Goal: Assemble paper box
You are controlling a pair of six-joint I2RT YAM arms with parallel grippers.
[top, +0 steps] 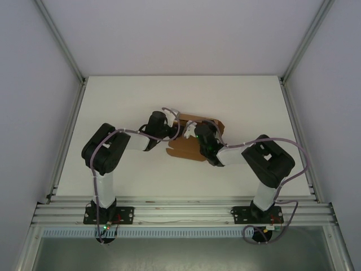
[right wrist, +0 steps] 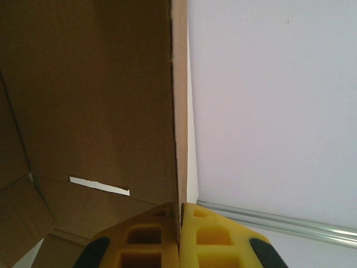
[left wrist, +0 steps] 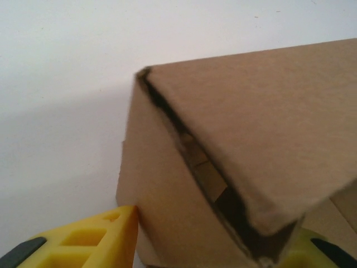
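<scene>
Overhead, I see a plain white tabletop (top: 113,107) inside white walls (top: 34,84) framed by aluminium posts (top: 62,45). One paper box (top: 181,149) sits at the tabletop's centre, between my two arms (top: 107,149). It is brown, unprinted cardboard, partly folded, with walls raised and a flap lying flat toward the near side. The left wrist camera shows a folded corner with a dark gap where the layers meet. The right wrist camera shows one narrow slot (right wrist: 99,186) cut in an inner panel. Two hands are on the box. The left hand (left wrist: 216,226) is partly open around that corner, yellow fingers (left wrist: 95,240) on either side of the cardboard. The right hand (right wrist: 179,211) pinches the thin edge of an upright wall.
</scene>
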